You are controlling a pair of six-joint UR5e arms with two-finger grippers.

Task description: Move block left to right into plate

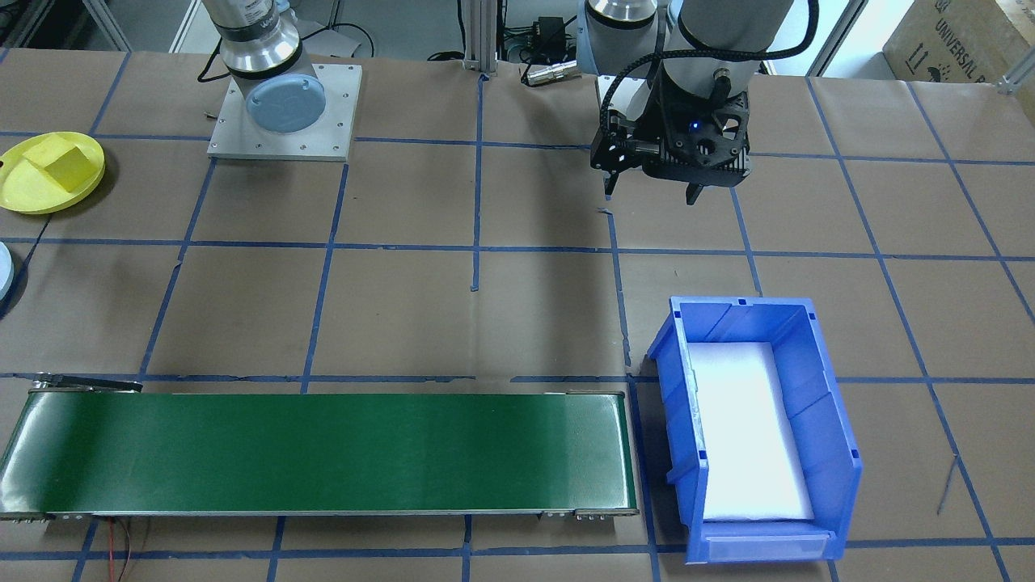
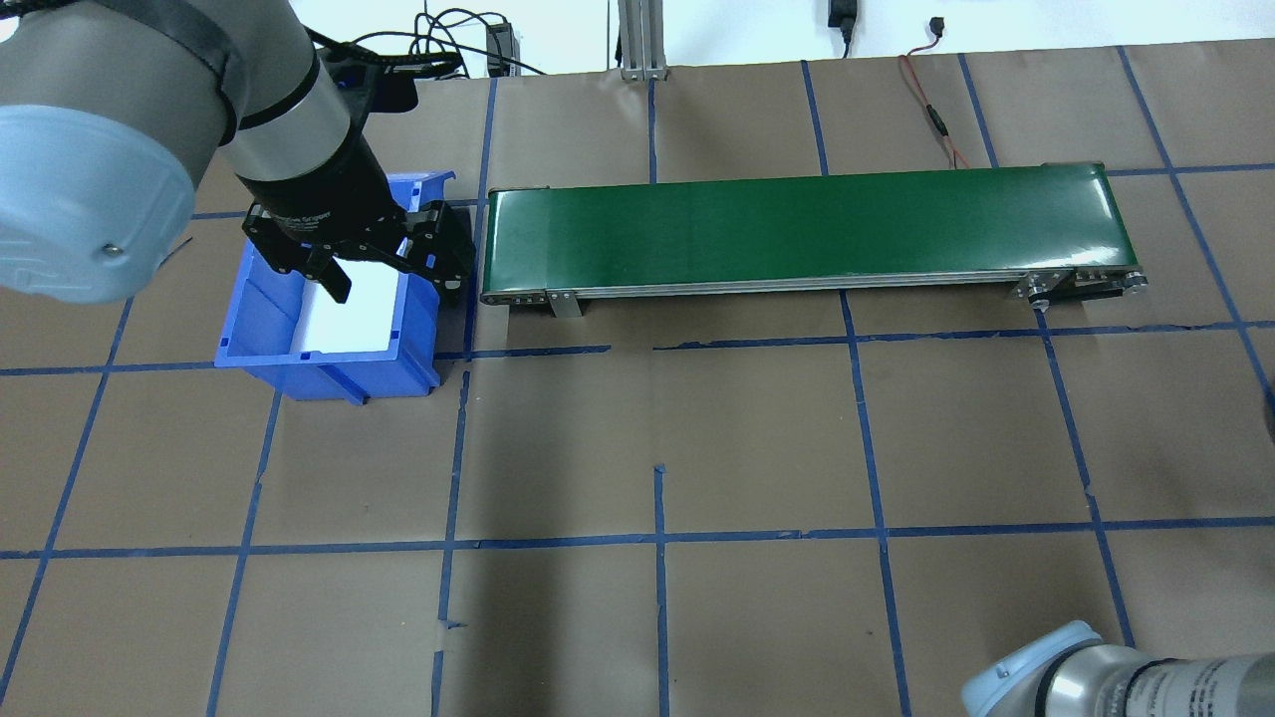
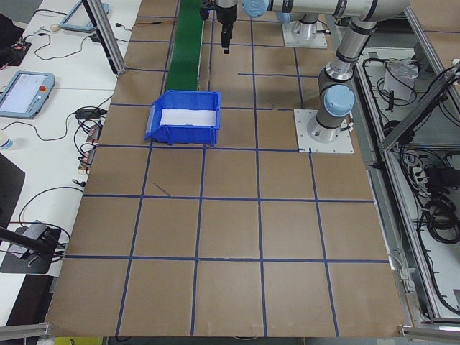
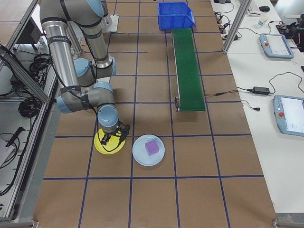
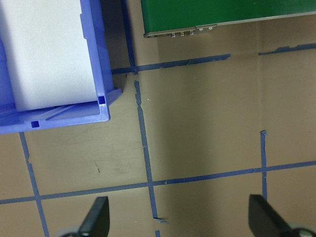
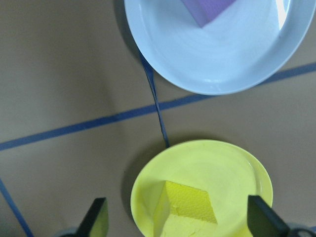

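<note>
1. My right claw (image 6: pixel 175 217) is spread wide, its two fingertips (image 6: pixel 96 217) at the bottom corners of the wrist view with nothing between them; it hangs well above the yellow plate (image 6: pixel 237 168).
2. The yellow block (image 6: pixel 185 207) lies on that yellow plate, free of the fingers; in the front-facing view I see the same block (image 1: pixel 61 162) sitting a little off-centre on the plate (image 1: pixel 24 198) near the desk's edge.
3. Just beside the yellow plate is a pale blue plate (image 6: pixel 232 64) with a purple block (image 6: pixel 207 10) on it; the two plates are close but I cannot tell whether their rims touch; the right side view shows them side by side (image 4: pixel 148 150).
4. My left claw (image 1: pixel 653 194) is also spread and holds nothing; it hovers over bare brown paper on the desk (image 1: pixel 517 307), well apart from the plates.
5. In the left wrist view the corner of a blue bin (image 5: pixel 96 64) sits just ahead of that claw; the bin has a white liner (image 5: pixel 44 49) in its bottom.
6. A green conveyor belt (image 2: pixel 807 229) runs along the far side of the desk, one end just beside the bin (image 2: pixel 329 373).
7. Blue tape lines (image 2: pixel 657 538) mark the paper in a grid.
</note>
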